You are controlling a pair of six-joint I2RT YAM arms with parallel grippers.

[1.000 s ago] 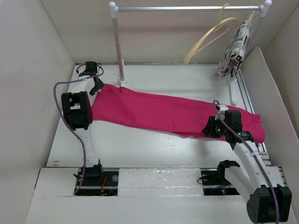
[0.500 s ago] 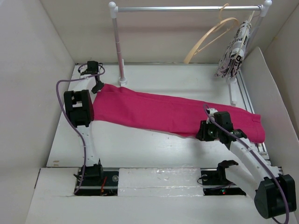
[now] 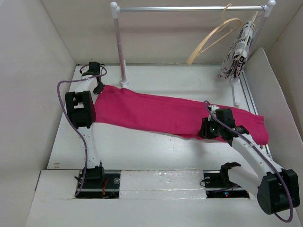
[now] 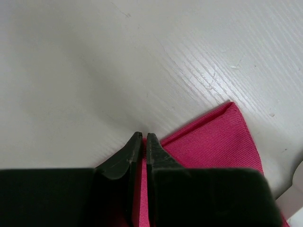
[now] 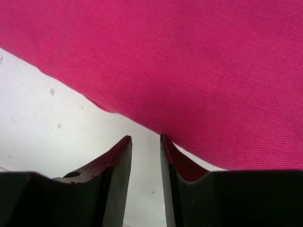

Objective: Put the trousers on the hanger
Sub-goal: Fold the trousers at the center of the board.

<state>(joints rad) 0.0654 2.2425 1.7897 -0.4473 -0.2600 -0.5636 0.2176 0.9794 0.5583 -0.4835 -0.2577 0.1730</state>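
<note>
Trousers (image 3: 161, 112), one pair, lie flat on the counter (image 3: 142, 149), stretched between two grippers. Left gripper (image 4: 143, 137): jaws pressed together, pinching one cloth corner. Right gripper (image 5: 146, 139): jaws narrowly parted at the cloth's near edge, bare counter showing between them. One hanger (image 3: 191, 56) hangs from one rail (image 3: 189, 8), well beyond both jaws.

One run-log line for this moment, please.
left gripper shut on trousers corner | right gripper open at trousers edge | trousers flat on table | hanger bare on rail
</note>
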